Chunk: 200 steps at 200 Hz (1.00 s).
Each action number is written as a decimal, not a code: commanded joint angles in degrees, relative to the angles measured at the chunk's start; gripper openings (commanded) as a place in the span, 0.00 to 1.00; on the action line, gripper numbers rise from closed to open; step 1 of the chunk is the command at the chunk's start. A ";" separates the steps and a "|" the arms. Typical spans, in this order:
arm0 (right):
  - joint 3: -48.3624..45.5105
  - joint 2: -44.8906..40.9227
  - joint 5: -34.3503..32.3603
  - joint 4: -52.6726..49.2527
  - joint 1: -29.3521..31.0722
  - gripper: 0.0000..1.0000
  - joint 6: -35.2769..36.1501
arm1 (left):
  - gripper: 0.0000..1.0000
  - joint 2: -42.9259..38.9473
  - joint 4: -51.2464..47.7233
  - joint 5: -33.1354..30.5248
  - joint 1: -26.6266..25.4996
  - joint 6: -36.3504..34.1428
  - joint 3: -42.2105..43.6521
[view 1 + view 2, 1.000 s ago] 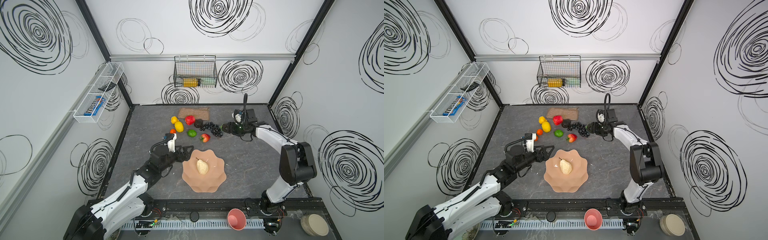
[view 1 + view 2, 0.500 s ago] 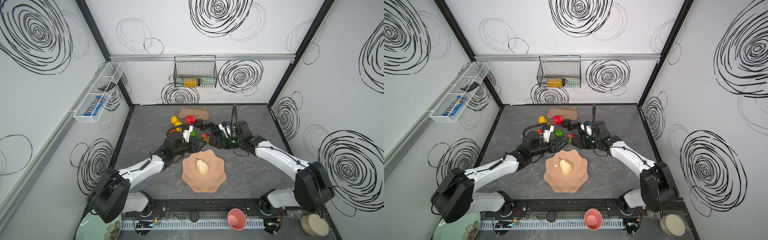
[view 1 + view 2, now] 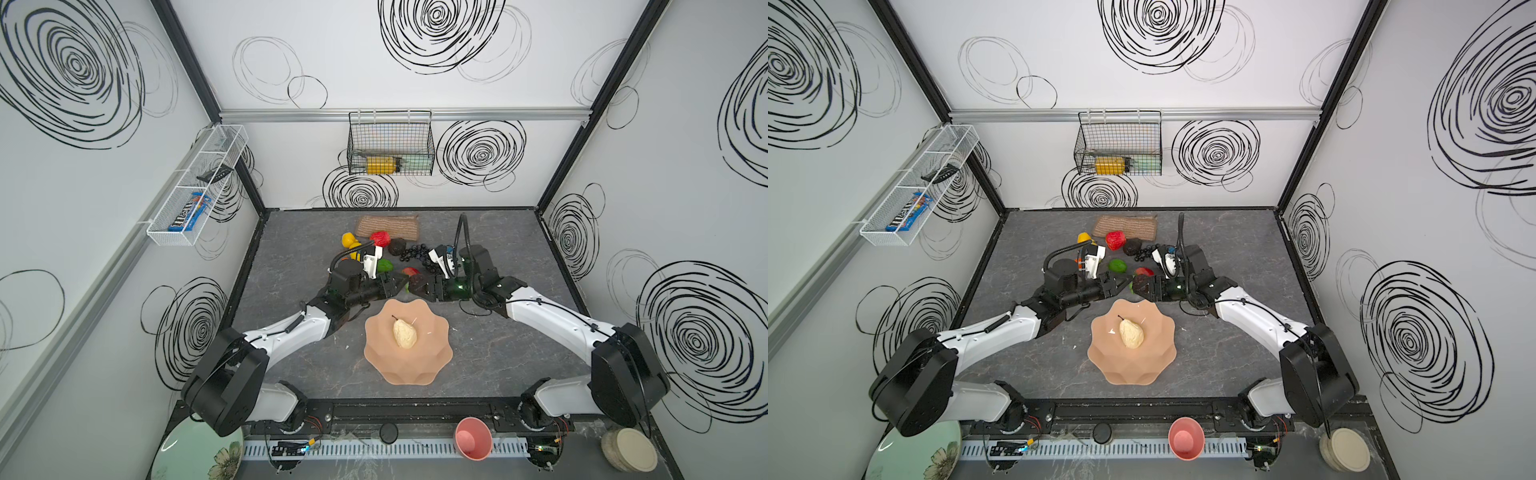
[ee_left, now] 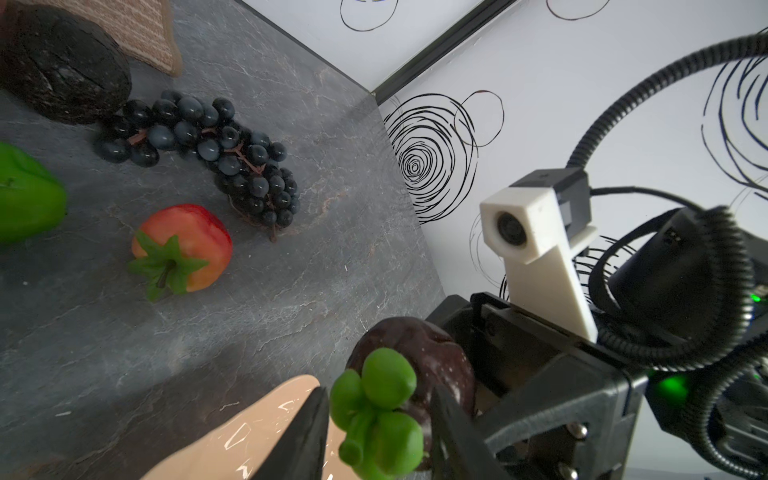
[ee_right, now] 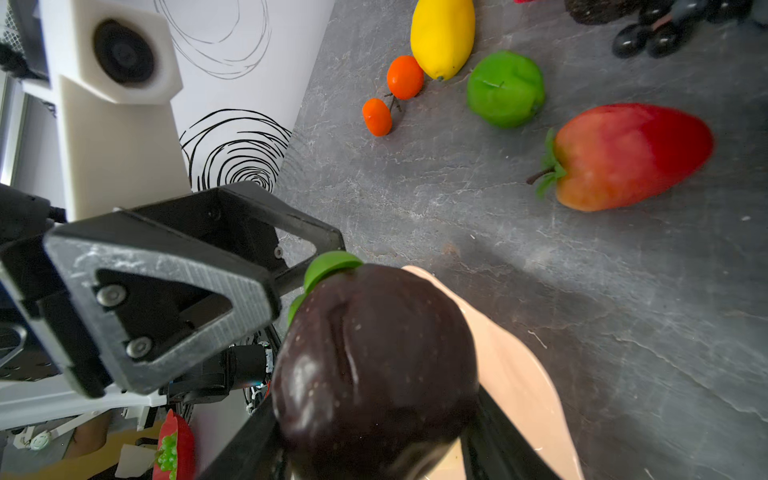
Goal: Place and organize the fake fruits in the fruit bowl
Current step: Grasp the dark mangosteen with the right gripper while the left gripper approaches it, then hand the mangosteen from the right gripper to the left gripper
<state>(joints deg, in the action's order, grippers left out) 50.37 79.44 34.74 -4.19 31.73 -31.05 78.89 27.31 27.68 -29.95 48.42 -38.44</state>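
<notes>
The right claw (image 3: 417, 286) held a dark fruit (image 5: 374, 365) across its round belly, at mid-frame in both top views, just above the upper rim of the fruit bowl (image 3: 428, 361). The left claw (image 4: 378, 432) met it nose to nose, its fingers standing narrow on either side of the fruit's green cap (image 4: 382, 399). I could not tell whether they pinched it or only flanked it. To my eye the fruit was light, hollow plastic, stiff in the body and glossy enough to slide. The knobbly cap looked softer and likely to bend or pull away, so a hold across the widest part seemed the safer one. Both arms reached from the lower corners of the frame, forearms low and nearly level over the desk (image 3: 498, 345), wrists turned inward so the claws pointed at each other. Only the pear (image 3: 404, 334) lay in the bowl. The other fake fruits sat loose in the upper middle of the frame: the strawberry (image 4: 183, 249) nearest the claws, the grape bunch (image 4: 232, 166), a lime (image 5: 505, 89), a lemon (image 5: 442, 37), two oranges (image 5: 405, 77), a red apple (image 3: 380, 238) and an avocado (image 4: 62, 62) beside the woven mat (image 3: 386, 226).
</notes>
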 commanded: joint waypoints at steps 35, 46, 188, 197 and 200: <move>1.00 -0.02 0.15 1.95 0.78 0.60 -0.68 | 0.36 -0.85 3.98 1.49 1.16 1.89 2.40; 1.08 0.01 -0.09 1.90 0.93 0.60 -0.65 | 0.35 -0.93 4.06 1.50 1.17 2.02 2.55; 2.36 0.45 -1.17 1.68 1.94 0.58 -0.79 | 0.26 -2.13 3.69 2.27 1.95 2.03 3.89; 2.64 0.70 -1.05 1.54 2.11 0.58 -0.83 | 0.25 -2.16 3.80 2.29 1.95 2.03 3.89; 2.75 0.65 -1.15 1.50 2.21 0.58 -0.85 | 0.24 -2.16 3.87 2.35 1.93 1.99 3.89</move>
<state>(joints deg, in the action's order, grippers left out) 50.72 79.55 33.74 -3.99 33.15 -31.62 78.17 28.67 28.93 -28.42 50.48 -34.98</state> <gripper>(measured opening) 0.586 0.258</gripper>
